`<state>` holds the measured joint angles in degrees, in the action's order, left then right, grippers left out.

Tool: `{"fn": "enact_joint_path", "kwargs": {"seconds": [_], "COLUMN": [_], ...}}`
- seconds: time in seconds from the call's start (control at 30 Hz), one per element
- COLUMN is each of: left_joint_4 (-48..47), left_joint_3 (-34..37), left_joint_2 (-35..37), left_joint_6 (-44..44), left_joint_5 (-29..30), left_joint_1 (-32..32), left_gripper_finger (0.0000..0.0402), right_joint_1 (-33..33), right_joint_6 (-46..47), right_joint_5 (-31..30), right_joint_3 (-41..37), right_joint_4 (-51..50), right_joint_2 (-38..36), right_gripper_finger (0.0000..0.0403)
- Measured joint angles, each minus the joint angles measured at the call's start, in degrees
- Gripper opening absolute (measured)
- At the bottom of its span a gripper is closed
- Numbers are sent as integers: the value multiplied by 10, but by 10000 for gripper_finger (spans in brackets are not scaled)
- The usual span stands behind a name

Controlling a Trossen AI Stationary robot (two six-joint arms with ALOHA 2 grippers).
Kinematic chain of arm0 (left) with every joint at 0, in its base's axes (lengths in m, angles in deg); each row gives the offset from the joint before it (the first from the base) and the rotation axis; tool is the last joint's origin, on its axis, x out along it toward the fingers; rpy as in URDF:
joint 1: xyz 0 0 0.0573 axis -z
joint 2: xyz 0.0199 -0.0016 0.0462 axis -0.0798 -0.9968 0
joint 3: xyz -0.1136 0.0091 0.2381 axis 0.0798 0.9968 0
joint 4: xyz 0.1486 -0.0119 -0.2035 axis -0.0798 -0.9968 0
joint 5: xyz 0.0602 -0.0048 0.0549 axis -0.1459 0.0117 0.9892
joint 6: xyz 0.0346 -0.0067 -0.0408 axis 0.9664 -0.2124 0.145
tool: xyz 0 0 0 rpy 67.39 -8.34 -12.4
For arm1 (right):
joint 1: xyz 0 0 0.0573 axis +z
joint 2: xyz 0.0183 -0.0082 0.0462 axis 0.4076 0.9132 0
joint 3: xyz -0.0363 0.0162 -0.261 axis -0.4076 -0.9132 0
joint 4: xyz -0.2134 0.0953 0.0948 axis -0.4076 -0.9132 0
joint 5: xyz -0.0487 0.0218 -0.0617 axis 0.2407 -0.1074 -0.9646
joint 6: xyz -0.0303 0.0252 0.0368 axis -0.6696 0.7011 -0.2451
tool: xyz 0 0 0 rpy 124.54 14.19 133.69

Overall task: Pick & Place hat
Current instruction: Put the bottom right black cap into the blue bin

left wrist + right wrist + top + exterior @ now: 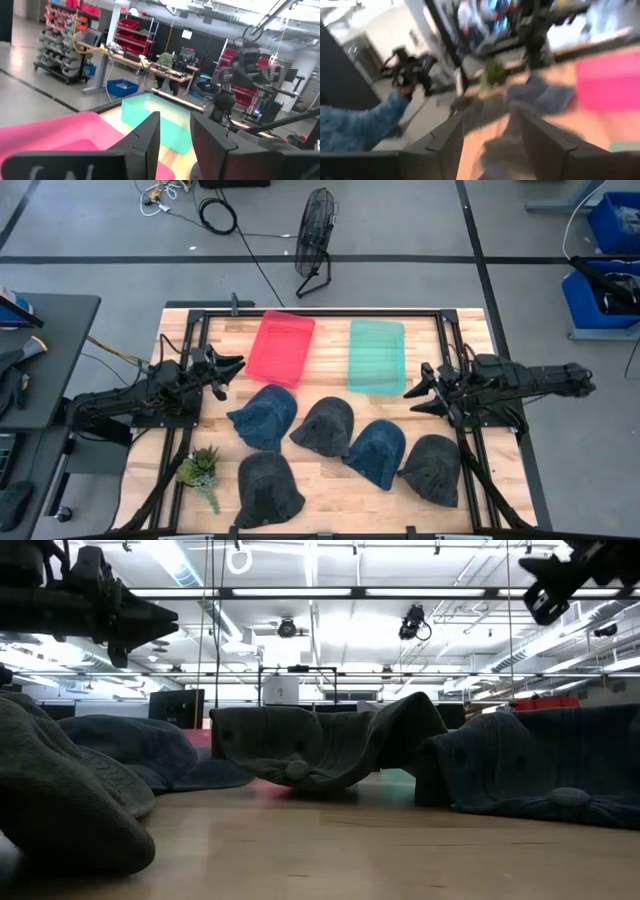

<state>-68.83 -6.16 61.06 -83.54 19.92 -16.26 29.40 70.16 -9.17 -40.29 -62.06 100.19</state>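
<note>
Left gripper and right gripper hover, jaws parted.

**Count of things on the table**

Five hats: blue, dark, blue, dark, dark. Two bins: pink, teal. One small plant, lower left. One floor fan, top centre.

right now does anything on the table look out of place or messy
Nothing is damaged or spilled. Five dark denim baseball caps, such as the blue one, lie close together on the wooden table; the pink bin and green bin are empty.
</note>
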Motion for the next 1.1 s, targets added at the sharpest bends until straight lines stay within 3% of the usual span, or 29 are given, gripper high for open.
{"fn": "enact_joint_path", "kwargs": {"seconds": [0.13, 0.27, 0.33, 0.43, 0.53, 0.7, 0.9, 0.97, 1.1], "left_joint_4": [20, 133, 156, 118, 34, -58, -63, -57, -50], "left_joint_3": [0, 0, -16, -68, -133, -225, -266, -267, -267], "left_joint_2": [-12, -22, -26, -43, -79, -163, -234, -248, -267], "left_joint_6": [-28, 9, 31, 44, 87, 135, 173, 184, 194], "left_joint_5": [0, -39, -71, -74, -74, -72, -62, -55, -54], "left_joint_1": [0, 0, 1, 0, 0, 0, 0, 0, 0], "left_gripper_finger": [112, 113, 113, 113, 113, 113, 113, 113, 113], "right_joint_1": [47, 108, 137, 180, 212, 265, 336, 357, 375], "right_joint_6": [-22, -57, -32, 43, 140, 304, 367, 373, 370], "right_joint_5": [-10, -62, -78, -90, -90, -24, 65, 49, -53], "right_joint_3": [105, 202, 242, 280, 291, 291, 291, 291, 291], "right_joint_4": [-112, -205, -251, -318, -385, -512, -469, -460, -480], "right_joint_2": [106, 210, 255, 316, 366, 445, 514, 537, 583], "right_gripper_finger": [196, 193, 193, 193, 193, 192, 192, 192, 192]}}
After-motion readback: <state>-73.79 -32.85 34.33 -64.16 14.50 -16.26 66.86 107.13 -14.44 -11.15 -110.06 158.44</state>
